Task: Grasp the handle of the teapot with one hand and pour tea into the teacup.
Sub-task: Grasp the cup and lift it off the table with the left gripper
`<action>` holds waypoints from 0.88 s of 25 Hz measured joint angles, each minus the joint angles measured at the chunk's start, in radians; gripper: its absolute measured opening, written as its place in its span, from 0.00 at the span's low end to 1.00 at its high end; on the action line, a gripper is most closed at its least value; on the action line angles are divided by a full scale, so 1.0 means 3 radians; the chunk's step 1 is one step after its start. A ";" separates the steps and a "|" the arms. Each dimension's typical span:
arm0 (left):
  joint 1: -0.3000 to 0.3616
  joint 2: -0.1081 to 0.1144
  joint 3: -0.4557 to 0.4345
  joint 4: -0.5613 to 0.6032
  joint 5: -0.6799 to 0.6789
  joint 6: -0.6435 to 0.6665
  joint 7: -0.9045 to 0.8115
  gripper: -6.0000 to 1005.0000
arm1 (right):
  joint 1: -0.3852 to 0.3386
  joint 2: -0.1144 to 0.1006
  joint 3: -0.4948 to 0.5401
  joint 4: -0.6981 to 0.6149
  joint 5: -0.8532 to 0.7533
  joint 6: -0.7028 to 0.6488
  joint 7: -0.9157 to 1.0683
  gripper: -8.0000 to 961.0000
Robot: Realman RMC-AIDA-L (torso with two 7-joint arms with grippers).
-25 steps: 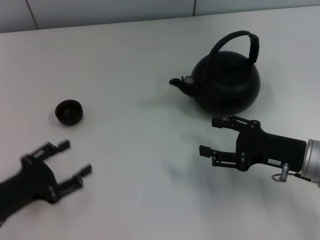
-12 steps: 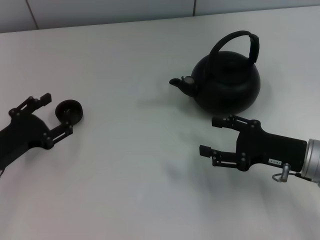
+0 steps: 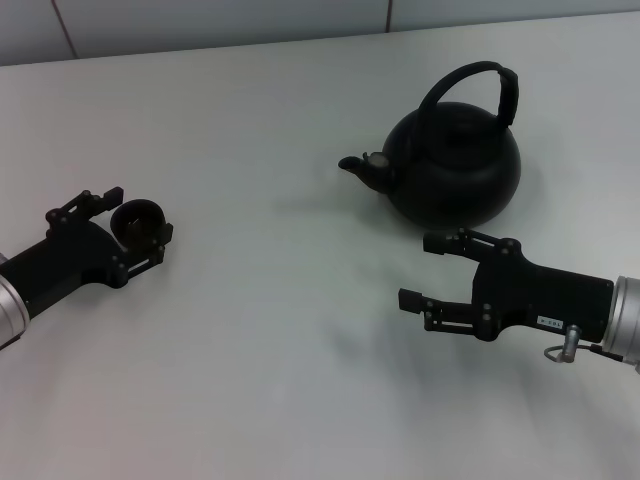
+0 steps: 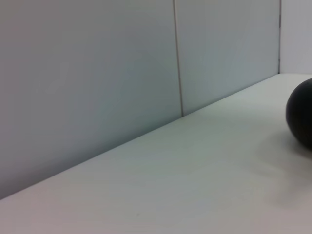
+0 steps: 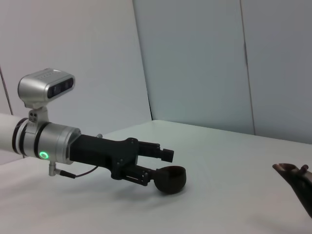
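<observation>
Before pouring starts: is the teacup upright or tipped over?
Upright: the teacup sits mouth-up on the table, its open rim visible, between the open fingers of the left claw.

Each black claw point(image 3: 435, 272) sits on a silver wrist cuff; the left's point(image 5: 165, 165) shows a green ring light.

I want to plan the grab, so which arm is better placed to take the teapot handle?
Right. The right gripper hangs open just in front of the teapot, whose handle arches above. The left gripper is far across the table, its jaws open around the teacup.
</observation>
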 joint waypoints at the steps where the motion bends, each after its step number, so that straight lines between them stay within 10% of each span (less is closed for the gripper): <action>1: -0.0015 -0.0002 -0.0001 0.0000 0.0012 -0.0035 -0.0022 0.76 | 0.0002 0.0000 0.0000 0.0000 0.0000 0.0000 0.0000 0.87; 22: 0.0018 -0.0037 0.0028 0.0168 0.0057 -0.0244 -0.0185 0.71 | 0.0002 0.0000 0.0000 0.0003 0.0000 0.0000 0.0001 0.87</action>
